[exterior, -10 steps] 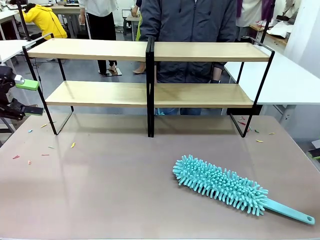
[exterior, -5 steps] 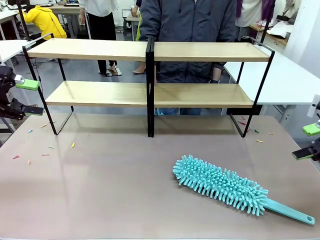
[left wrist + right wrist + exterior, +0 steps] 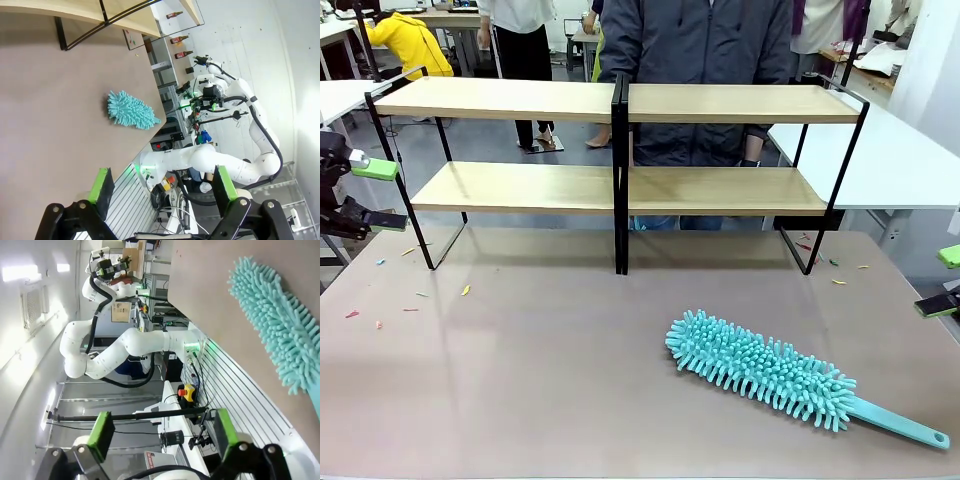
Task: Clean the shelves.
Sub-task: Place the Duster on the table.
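At the far side of the worktop (image 3: 520, 370) stand the shelves (image 3: 620, 185), their two tiers of light-wood boards bare, a person just behind them. The task looks barely begun: the teal duster (image 3: 760, 372) lies flat on the near right of the worktop, touched by neither arm, and small coloured scraps (image 3: 465, 290) dot the worktop near the shelves' left foot. Picking up the duster and wiping both tiers is all left to do. The left claw (image 3: 375, 195) hangs at the left edge, its green pads spread wide with nothing between them; the right claw (image 3: 948, 282) sits at the right edge, equally agape and empty. Compared with a second ago, the right claw has come into sight at the right edge, then drawn slightly back toward it since half a second ago; the left claw, duster and shelves have not moved
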Controlling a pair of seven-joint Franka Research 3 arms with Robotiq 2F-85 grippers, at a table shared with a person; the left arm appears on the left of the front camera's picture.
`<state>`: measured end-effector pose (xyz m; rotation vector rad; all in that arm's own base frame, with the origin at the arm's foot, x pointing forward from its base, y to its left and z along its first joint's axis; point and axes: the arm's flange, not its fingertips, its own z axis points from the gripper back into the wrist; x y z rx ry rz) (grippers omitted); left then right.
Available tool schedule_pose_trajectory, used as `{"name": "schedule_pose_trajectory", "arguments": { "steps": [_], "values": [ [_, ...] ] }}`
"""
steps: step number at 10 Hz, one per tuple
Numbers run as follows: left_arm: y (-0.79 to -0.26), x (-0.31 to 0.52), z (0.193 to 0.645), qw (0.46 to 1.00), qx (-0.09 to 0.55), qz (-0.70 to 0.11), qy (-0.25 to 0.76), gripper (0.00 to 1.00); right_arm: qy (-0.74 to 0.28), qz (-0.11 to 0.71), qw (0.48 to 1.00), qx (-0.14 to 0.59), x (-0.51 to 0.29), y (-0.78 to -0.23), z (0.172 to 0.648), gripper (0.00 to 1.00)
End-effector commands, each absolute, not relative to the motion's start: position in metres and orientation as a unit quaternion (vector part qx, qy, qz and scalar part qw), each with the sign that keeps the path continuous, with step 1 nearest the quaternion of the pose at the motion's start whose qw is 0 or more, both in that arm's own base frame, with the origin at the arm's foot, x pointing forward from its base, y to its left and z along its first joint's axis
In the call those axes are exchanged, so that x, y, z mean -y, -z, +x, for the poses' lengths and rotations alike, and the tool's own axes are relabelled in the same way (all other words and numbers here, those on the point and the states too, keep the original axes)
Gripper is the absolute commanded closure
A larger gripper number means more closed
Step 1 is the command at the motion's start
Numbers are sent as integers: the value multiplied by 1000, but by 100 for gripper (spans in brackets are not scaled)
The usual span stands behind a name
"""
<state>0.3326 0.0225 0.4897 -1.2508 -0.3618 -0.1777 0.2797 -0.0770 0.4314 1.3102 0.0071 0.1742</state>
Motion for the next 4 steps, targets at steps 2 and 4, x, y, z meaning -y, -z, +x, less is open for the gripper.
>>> {"name": "schedule_pose_trajectory", "arguments": {
  "steps": [2,4],
  "values": [
    [-490,-21,334,784,178,-589,90,0,-85,609,788,-8,77,-432,277,0],
    [-490,-21,334,784,178,-589,90,0,-85,609,788,-8,77,-432,277,0]
  ]
}}
